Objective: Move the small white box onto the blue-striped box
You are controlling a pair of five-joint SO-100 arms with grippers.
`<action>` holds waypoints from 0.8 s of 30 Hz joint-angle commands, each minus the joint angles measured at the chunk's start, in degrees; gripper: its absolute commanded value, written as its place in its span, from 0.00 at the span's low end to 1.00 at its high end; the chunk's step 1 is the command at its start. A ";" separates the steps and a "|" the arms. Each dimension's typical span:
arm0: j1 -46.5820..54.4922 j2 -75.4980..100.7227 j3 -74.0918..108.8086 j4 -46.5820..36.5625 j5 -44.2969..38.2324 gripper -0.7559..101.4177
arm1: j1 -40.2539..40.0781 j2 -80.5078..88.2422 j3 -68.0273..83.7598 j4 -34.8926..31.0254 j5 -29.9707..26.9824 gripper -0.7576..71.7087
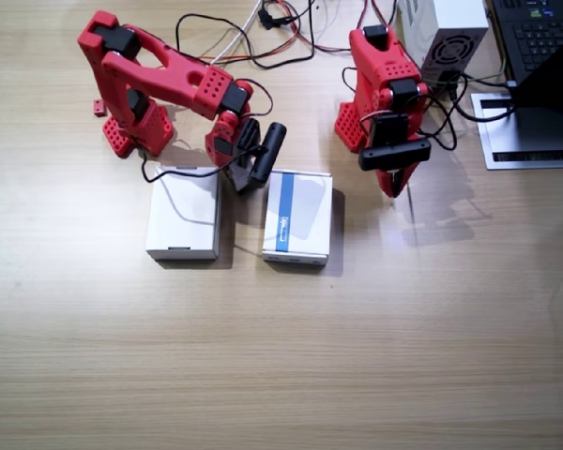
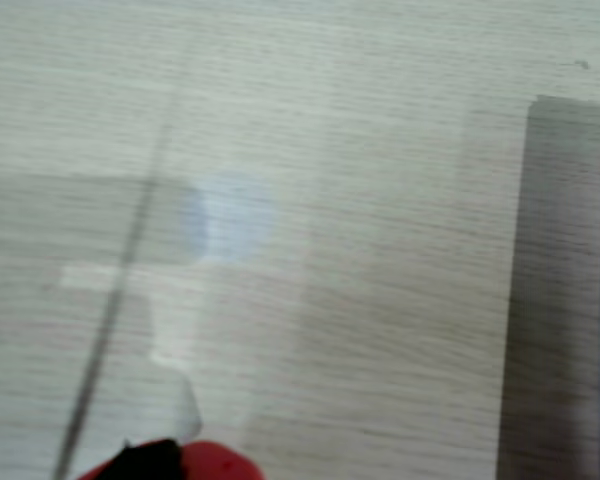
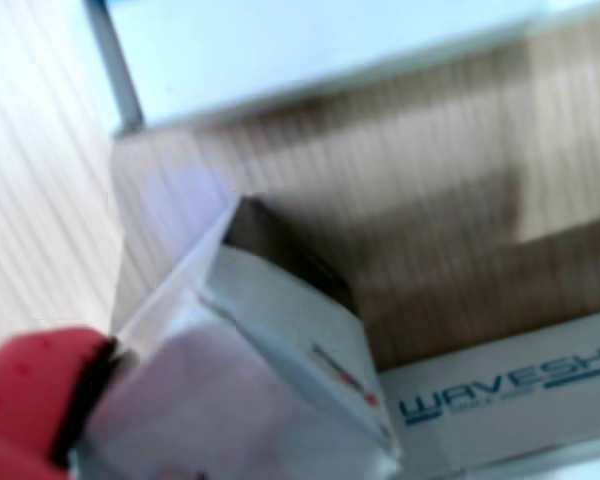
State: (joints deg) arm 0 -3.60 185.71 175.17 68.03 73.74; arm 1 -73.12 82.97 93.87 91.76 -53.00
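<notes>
the small white box is blurred and cut off below (its red print unreadable) in a wrist view.

plain white flat box | laptop | grey unit, possibly power supply

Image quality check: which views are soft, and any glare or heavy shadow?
Fixed view: sharp, even light, soft shadows under the right gripper and beside the blue-striped box. A wrist view: blurred, pale glare patch on the table, only a red sliver of gripper visible. Another wrist view: heavily blurred; the small white box fills the foreground, dark shadow between the boxes.
</notes>
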 commanded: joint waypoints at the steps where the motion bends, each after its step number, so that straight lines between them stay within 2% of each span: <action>1: -1.93 -0.70 -1.05 -0.26 1.32 0.01 | -3.16 1.76 -3.08 3.08 -0.09 0.24; 11: -2.02 -0.70 -1.05 -0.44 0.88 0.01 | -1.93 5.80 -20.30 15.03 1.14 0.22; 16: -1.93 -0.70 -1.05 -0.53 0.79 0.01 | 3.96 14.41 -19.25 15.56 0.09 0.23; 21: -1.76 -0.70 -1.05 -0.70 0.35 0.01 | 19.69 17.75 -16.79 15.47 -5.27 0.22; 24: -1.67 -0.70 -1.05 -0.88 0.35 0.01 | 25.93 20.04 -13.62 15.47 -8.61 0.22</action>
State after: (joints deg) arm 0 -3.60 185.71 175.17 68.03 74.00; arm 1 -50.80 97.91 79.10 105.82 -58.80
